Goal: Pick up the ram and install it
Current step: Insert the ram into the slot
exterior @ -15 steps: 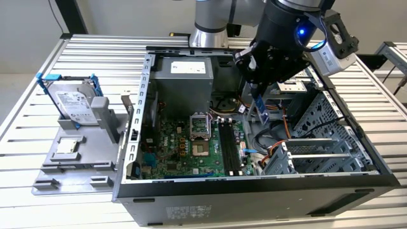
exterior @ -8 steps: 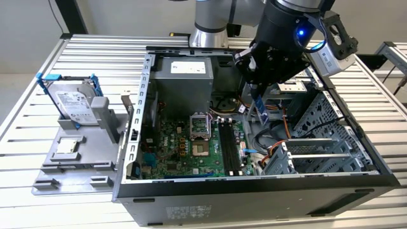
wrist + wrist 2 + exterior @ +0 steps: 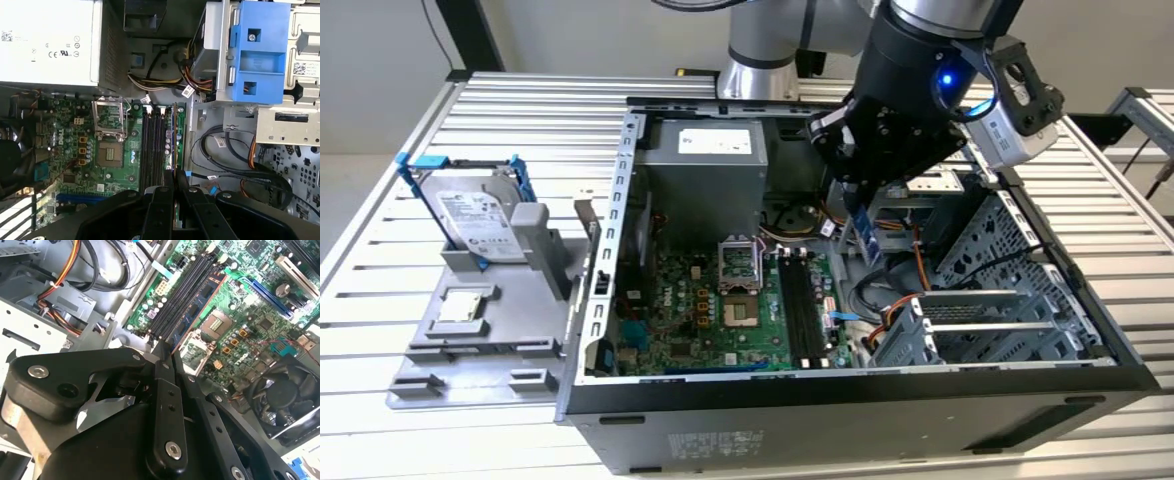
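Observation:
The ram (image 3: 863, 236) is a narrow blue stick hanging edge-down inside the open computer case, with my gripper (image 3: 859, 205) shut on its upper end. In the second wrist view the ram (image 3: 204, 296) runs out from between the black fingers (image 3: 164, 371), parallel to the long black slots (image 3: 181, 295) and beside them. The first wrist view shows the ram (image 3: 175, 134) edge-on, next to the slots (image 3: 152, 145), held by the gripper (image 3: 175, 176). In the exterior view it hangs above the motherboard, a little to the right of the slots (image 3: 801, 300).
A silver hard drive (image 3: 478, 222) in blue brackets stands on a grey fixture at the exterior view's left. Inside the case are the power supply (image 3: 707, 146), the CPU socket (image 3: 739, 262), loose cables (image 3: 907, 300) and a metal drive cage (image 3: 1021, 290).

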Robot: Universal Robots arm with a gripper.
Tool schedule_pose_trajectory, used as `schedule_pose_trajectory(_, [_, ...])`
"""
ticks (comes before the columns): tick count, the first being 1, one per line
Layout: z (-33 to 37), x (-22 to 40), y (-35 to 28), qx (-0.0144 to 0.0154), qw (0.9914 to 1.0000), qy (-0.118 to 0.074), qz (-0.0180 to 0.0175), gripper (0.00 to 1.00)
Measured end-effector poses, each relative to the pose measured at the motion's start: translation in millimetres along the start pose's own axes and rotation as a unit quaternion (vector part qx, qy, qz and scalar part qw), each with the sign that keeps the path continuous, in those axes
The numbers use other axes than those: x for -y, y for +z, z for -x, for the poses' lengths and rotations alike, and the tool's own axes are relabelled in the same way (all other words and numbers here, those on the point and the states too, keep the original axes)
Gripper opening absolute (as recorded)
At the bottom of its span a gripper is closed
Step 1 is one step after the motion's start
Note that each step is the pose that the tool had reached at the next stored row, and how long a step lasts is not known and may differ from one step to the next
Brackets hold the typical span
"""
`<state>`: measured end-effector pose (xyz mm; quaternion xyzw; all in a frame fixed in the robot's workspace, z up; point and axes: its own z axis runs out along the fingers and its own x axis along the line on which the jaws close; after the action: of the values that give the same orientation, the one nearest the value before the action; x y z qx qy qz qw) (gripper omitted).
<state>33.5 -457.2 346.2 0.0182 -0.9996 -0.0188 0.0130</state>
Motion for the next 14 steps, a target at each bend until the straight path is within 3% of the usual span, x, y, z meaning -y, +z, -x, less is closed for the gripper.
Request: schedule_pose_trajectory(14, [0.5, 0.8, 21.3, -0.0001, 1.00000, 0.001, 0.0000, 0.00])
